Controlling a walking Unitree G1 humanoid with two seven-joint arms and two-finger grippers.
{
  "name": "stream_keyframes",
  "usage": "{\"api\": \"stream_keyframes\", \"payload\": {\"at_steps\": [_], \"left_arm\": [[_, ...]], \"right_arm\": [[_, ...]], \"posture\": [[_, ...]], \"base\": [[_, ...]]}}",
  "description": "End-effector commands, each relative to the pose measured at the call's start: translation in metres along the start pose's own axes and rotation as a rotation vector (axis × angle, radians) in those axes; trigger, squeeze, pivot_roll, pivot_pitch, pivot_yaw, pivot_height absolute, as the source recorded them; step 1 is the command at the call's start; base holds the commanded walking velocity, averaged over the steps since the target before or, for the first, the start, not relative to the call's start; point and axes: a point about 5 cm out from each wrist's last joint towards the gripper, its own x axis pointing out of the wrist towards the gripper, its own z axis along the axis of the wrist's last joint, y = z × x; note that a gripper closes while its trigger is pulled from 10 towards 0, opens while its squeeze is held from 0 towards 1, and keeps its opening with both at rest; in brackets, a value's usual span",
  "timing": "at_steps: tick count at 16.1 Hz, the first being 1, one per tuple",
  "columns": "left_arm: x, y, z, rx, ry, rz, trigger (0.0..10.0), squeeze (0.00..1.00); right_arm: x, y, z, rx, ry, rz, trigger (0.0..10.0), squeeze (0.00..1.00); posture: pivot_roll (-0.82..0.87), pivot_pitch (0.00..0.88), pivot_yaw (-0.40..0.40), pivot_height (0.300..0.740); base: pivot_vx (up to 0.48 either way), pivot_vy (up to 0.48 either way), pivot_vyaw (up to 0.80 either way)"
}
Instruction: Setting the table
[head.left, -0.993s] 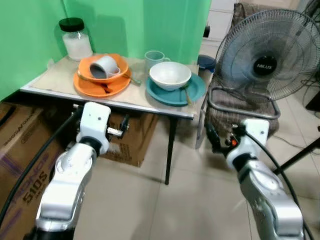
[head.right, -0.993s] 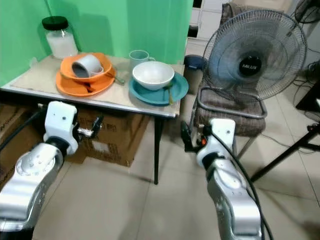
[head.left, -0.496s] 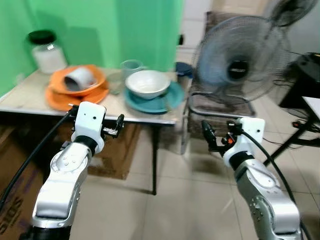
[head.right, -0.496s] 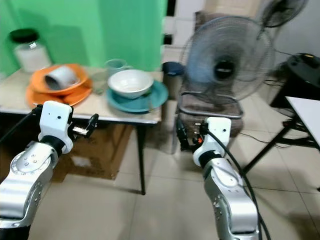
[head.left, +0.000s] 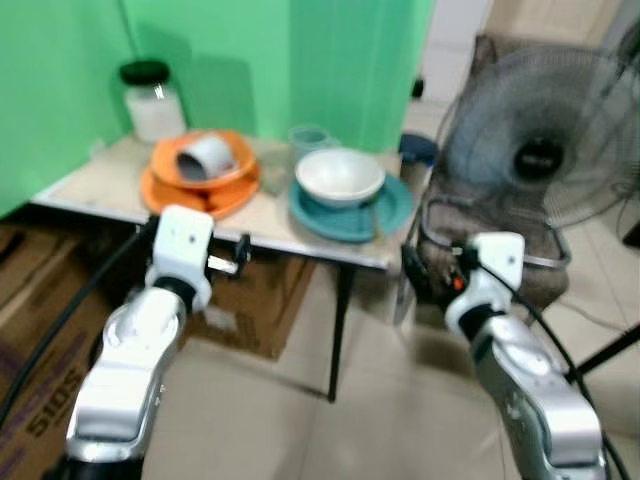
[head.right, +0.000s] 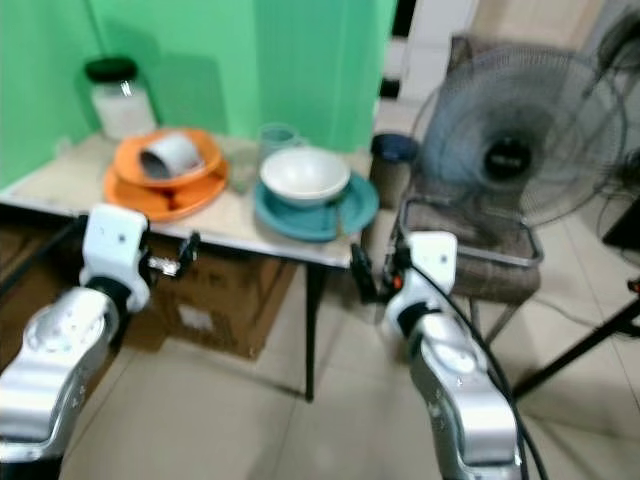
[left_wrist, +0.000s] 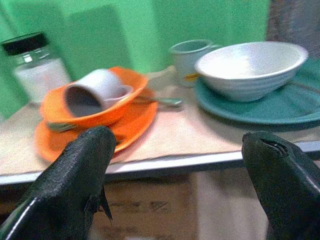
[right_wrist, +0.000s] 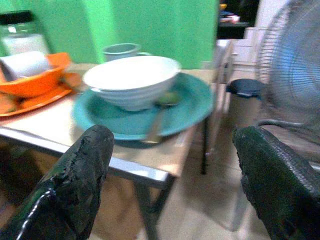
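The left end effector (left_wrist: 175, 180) hovers just in front of and above the front edge of the worktop (head.left: 265, 212), fingers spread wide and empty. The right end effector (right_wrist: 172, 180) hangs near the worktop's front right corner, also released and holding nothing. Toward the right edge sits a teal plate (head.left: 352, 208) carrying a white bowl (head.left: 340, 177), with a spoon (right_wrist: 161, 112) leaning on the plate. A pale mug (left_wrist: 189, 56) stands behind the bowl. Toward the left edge, an orange plate (head.left: 200, 190) holds an orange bowl (left_wrist: 90, 106) with a grey cup (head.left: 205, 156) lying on its side. A jar (head.left: 152, 100) stands at the back left corner. A fan (head.left: 540, 150) stands beyond the right edge.
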Motion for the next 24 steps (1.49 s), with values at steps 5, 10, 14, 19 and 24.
{"api": "stream_keyframes", "payload": {"at_steps": [5,10,14,19,24], "left_arm": [[0.0007,-0.0079,0.0038,0.01,-0.013,-0.046,10.0,0.48],[0.0012,-0.009,0.0041,0.011,-0.014,-0.056,10.0,0.48],[0.0004,-0.0084,0.0039,0.01,-0.016,-0.053,10.0,0.49],[-0.0001,-0.0089,0.0036,0.013,-0.017,-0.058,10.0,0.48],[0.0,-0.0098,0.0034,0.021,-0.015,-0.079,10.0,0.48]], "right_arm": [[0.0012,-0.0042,-0.0001,0.004,0.008,-0.008,10.0,0.0],[0.0025,-0.0034,-0.0007,0.002,0.017,0.007,10.0,0.0],[0.0048,-0.0024,-0.0004,0.002,0.016,0.015,10.0,0.0],[0.0054,-0.0025,-0.0006,-0.002,0.017,0.02,10.0,0.0],[0.0078,-0.0021,-0.0028,-0.003,0.044,0.026,10.0,0.0]], "posture": [[0.08,0.0,-0.029,0.74],[0.08,0.0,-0.034,0.74],[0.09,0.0,-0.04,0.74],[0.09,0.0,-0.041,0.74],[0.09,0.0,-0.034,0.74]], "base": [[0.258,0.0,0.0],[0.259,0.0,-0.6],[0.265,0.0,0.0],[0.277,0.0,0.0],[0.277,0.0,0.0]]}}
